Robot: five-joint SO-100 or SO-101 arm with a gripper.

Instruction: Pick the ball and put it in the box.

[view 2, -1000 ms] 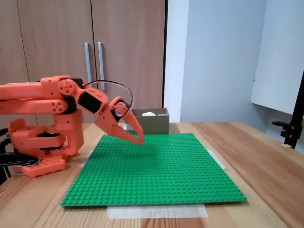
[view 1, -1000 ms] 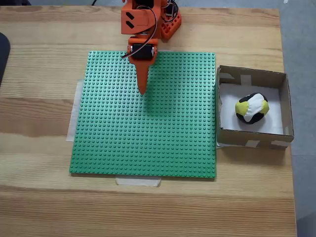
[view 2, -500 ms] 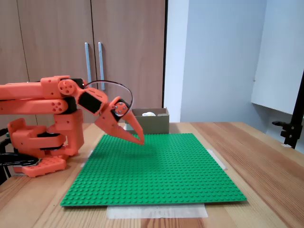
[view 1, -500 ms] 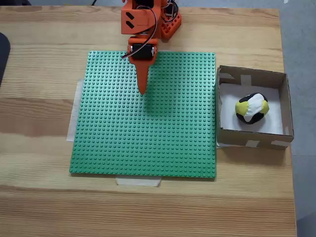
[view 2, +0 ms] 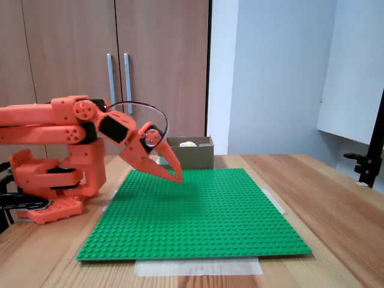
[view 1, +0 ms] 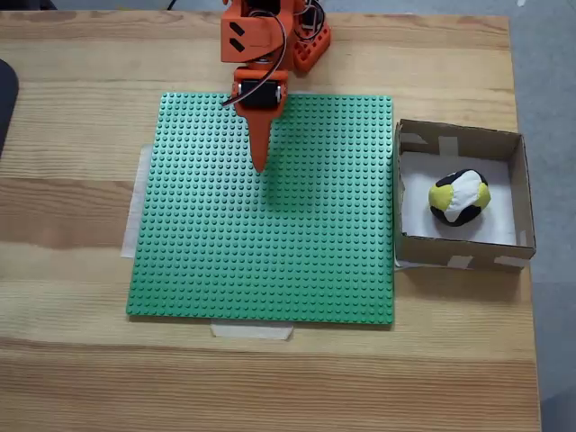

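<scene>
Ball [view 1: 459,198] inside box [view 1: 520,184], on its white floor. Fingers [view 1: 260,164] pressed together, empty, above green baseplate [view 1: 270,261]

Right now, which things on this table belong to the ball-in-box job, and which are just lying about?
Part of the job:
- the white, yellow and black lumpy ball, lying in the box
- the shallow brown cardboard box with a white floor
- the orange gripper, shut, over the baseplate

Just lying about:
- the green studded baseplate
- the pale tape strips at its edges
- the wooden cupboard doors behind
</scene>
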